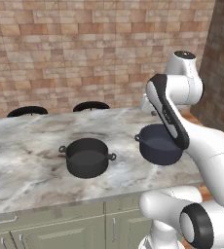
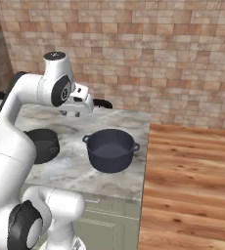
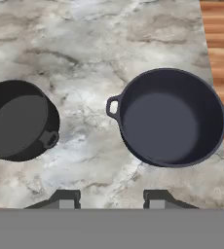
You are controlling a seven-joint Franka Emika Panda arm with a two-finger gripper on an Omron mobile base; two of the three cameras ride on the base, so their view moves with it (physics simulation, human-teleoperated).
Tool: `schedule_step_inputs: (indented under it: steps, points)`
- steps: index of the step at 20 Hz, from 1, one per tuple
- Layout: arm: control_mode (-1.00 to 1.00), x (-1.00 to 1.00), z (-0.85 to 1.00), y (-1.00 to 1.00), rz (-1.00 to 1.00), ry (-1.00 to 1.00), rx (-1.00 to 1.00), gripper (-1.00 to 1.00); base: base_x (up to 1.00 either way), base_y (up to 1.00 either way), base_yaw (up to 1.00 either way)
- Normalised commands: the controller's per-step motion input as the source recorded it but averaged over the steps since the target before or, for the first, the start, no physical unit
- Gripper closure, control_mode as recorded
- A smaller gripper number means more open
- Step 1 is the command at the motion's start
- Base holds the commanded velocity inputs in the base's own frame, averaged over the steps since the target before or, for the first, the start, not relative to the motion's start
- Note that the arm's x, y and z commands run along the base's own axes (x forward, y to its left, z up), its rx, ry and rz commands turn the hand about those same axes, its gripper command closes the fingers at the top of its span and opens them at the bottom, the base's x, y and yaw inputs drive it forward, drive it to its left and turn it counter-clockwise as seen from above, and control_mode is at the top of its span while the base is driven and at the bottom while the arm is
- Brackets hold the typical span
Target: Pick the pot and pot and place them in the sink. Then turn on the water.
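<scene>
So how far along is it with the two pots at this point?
Nothing looks done: the black pot and the navy pot both sit empty on the marble counter. In hand: the gripper hangs above the counter, jaws apart, holding nothing. Left: carry both pots to the sink, then turn on the water.

A: How is the arm [image 2: 16,127] posed?
B: It rises from the base, bends at a high elbow and reaches forward, with the wrist turned downward above the countertop [image 1: 26,165], toward its right edge.
A: And the gripper [image 3: 111,198]?
B: In the hand view its two dark fingertips [image 3: 65,198] stand apart with a clear gap between them, and nothing sits in that gap.
</scene>
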Motion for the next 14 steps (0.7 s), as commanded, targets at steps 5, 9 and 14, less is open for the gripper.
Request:
schedule_step_inputs:
  steps: [5, 9, 14]
  points:
    - [-1.0, -0.03, -0.18, -0.16, 0.0, -0.03, -0.01, -1.0, 0.0, 0.0, 0.0]
    - [-1.0, 0.0, -0.48, -0.81, 0.0, 0.02, -0.05, -1.0, 0.0, 0.0, 0.0]
    - [-1.0, 0.0, -0.37, -0.83, 0.0, 0.12, -0.04, -1.0, 0.0, 0.0, 0.0]
